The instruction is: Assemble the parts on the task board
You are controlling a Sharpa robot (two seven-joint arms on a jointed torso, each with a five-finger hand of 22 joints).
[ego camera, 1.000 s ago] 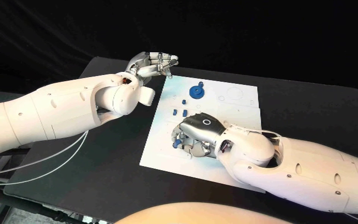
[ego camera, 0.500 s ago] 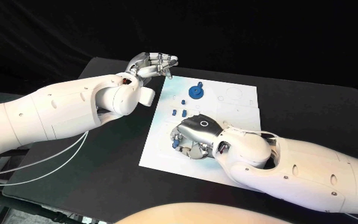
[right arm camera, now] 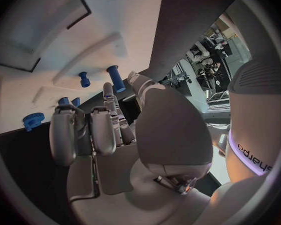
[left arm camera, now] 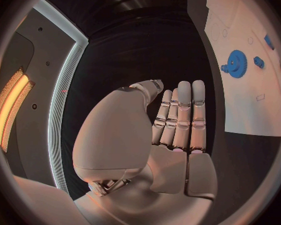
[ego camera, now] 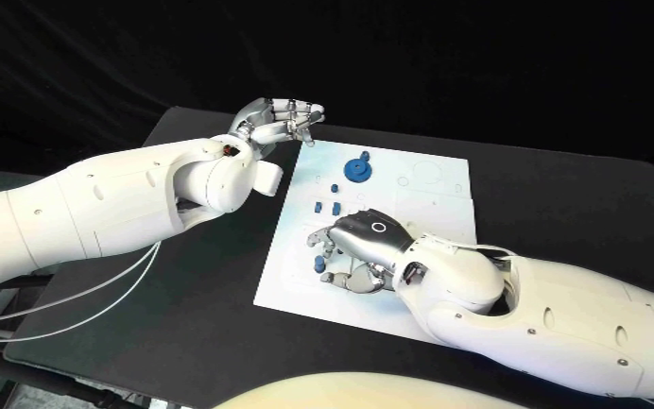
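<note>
Hovering palm-down above the near part of the white rectangular task board, right silver many-fingered hand, fingers curled over small blue parts; whether anything is actually gripped cannot be told. Seen from the right wrist, right hand's fingers bent toward the board, with a taller blue cylindrical peg and a shorter blue peg standing just beyond the fingertips, and a small blue toothed gear near the board's edge.

Lying flat farther back on the board, round blue plastic gear, well apart from the right hand. Between that gear and the right hand, a few small blue pegs standing upright.

Hovering above the far left corner of the black table, just off the board's edge, left silver hand. From the left wrist, left hand's fingers held straight and side by side, thumb beside them, palm empty, touching nothing, with the blue gear visible beyond on the board.
</note>
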